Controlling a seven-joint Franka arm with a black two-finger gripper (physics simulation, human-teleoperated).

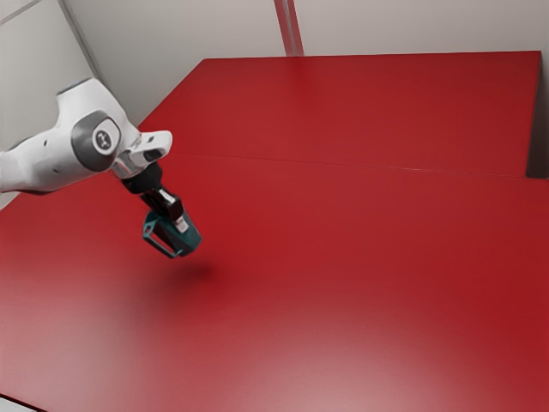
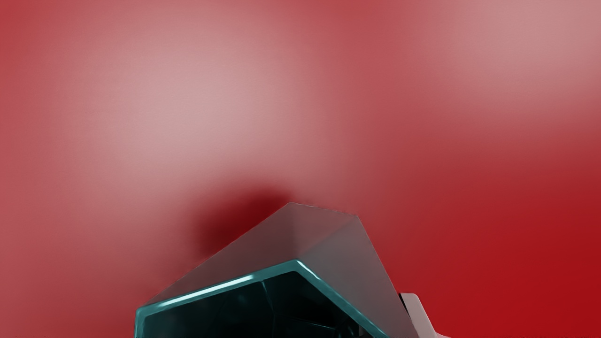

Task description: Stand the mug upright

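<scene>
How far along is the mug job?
Looks done: grasp and lift. The black two-finger gripper holds the teal faceted mug above the glossy red table, shadow separate below. In hand: righting it; mouth faces the wrist camera, body tilted. Left: likely finish leveling, lower base-down, release.

A white robot arm (image 1: 64, 159) with a dark grey joint cap reaches in from the exterior view's left of the mug (image 1: 190, 243), above it. Its forearm rises gently, then the wrist (image 1: 135, 158) bends downward over the mug. The black end effector (image 1: 179, 223) slants down toward the exterior view's right, its fingers closed on the mug's wall. In the wrist view, one pale fingertip (image 2: 417, 311) lies along the mug's outer side.
</scene>
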